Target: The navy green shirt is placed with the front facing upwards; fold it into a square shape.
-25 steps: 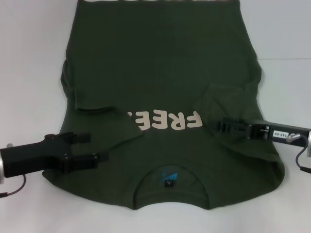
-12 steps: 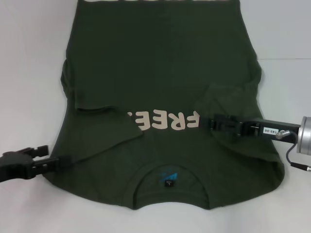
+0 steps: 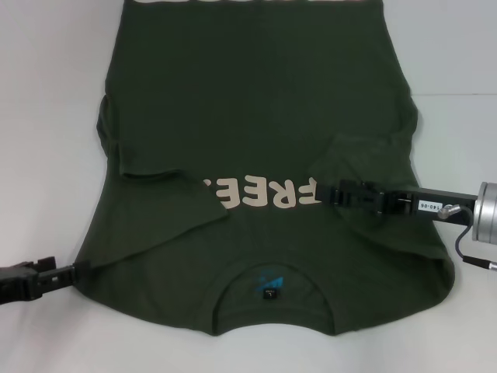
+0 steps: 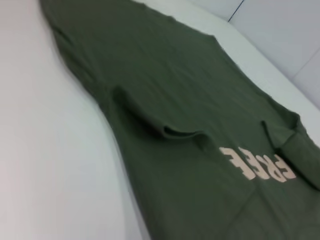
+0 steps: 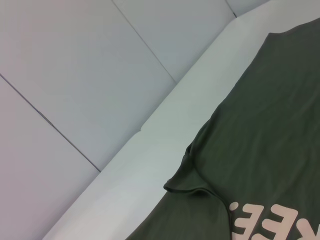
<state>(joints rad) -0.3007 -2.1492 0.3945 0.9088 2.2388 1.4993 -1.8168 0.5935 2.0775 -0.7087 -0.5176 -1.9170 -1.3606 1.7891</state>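
Note:
The navy green shirt lies front up on the white table, collar toward me, with cream "FREE" lettering and a small blue neck tag. Both sleeves are folded inward: the left sleeve covers the lettering's left end, and the right sleeve lies beside its right end. My right gripper hovers above the folded right sleeve, its tip at the lettering's right end. My left gripper is open, just off the shirt's left edge near the shoulder. The shirt also fills both wrist views.
Bare white table surface lies on both sides of the shirt. A wall of pale panels rises behind the table's far edge. The shirt's hem runs out of the head view at the top.
My left gripper has drawn back to the left, off the shirt, to the picture's edge. My right gripper moved a little leftward above the folded right sleeve toward the lettering.

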